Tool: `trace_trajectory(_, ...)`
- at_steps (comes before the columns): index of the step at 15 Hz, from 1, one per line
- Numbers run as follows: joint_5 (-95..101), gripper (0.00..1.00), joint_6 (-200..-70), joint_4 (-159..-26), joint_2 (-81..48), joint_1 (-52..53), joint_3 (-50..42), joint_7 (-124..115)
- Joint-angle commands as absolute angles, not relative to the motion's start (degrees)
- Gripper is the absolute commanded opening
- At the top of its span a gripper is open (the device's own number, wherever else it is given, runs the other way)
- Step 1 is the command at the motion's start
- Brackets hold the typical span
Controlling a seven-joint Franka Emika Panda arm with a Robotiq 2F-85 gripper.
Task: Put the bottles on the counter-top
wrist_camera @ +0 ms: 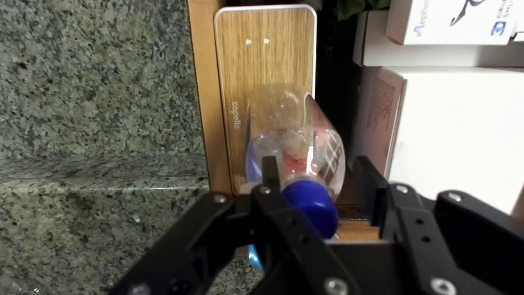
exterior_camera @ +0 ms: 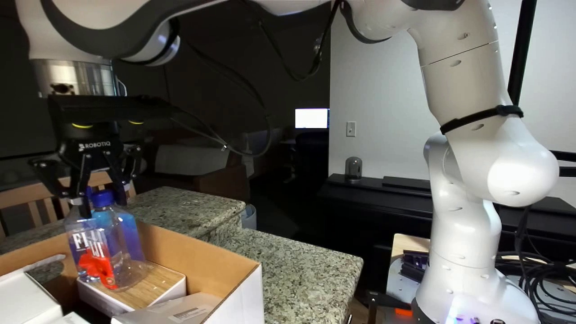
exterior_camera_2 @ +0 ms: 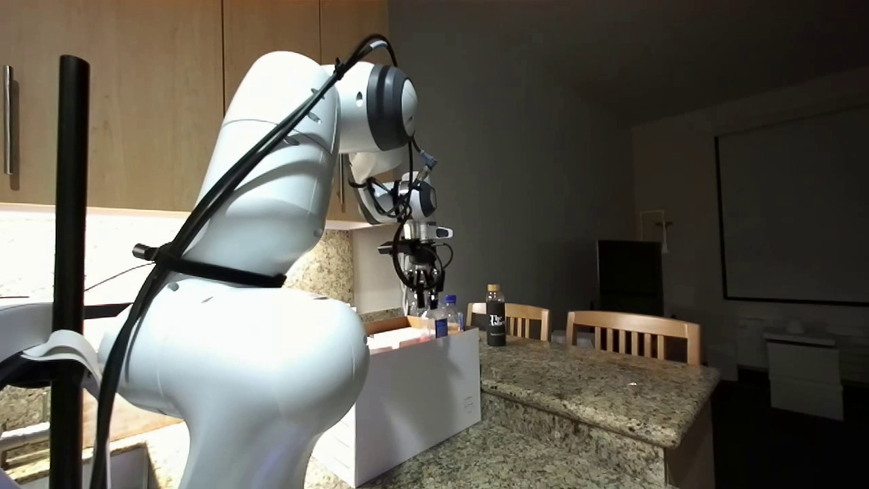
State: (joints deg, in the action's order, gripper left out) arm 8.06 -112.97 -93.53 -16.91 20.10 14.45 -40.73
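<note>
A clear bottle with a blue cap point(exterior_camera: 103, 252) stands on a wood-topped box inside the cardboard box. In the wrist view its cap point(wrist_camera: 313, 207) lies between my fingers. My gripper point(wrist_camera: 317, 172) is open around its neck, the left finger close and the right finger apart. In an exterior view the gripper point(exterior_camera_2: 428, 299) hides this bottle's top. Another blue-capped bottle point(exterior_camera_2: 453, 316) shows beyond it, its base hidden by the box rim. A sliver of light blue point(wrist_camera: 254, 258) under the gripper may be part of it. The granite counter-top point(exterior_camera: 310, 274) surrounds the box.
The cardboard box point(exterior_camera_2: 421, 394) has tall walls close to the gripper. It holds the wood-topped box point(wrist_camera: 262, 61) and white boxes point(wrist_camera: 462, 131). A dark bottle with a wooden cap point(exterior_camera_2: 496, 319) stands on the raised ledge. Chairs point(exterior_camera_2: 638, 333) stand behind the ledge.
</note>
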Motion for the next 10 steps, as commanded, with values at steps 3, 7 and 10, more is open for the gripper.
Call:
trace_trajectory(3,8.1,0.11,-106.7,-87.9,-19.9,22.5,12.2,-42.7)
trace_trajectory(7,8.1,0.54,-104.7,-86.1,-20.5,23.2,11.6,-43.3)
trace_trajectory(10,7.8,0.72,-104.2,-85.3,-21.2,23.1,11.3,-43.3)
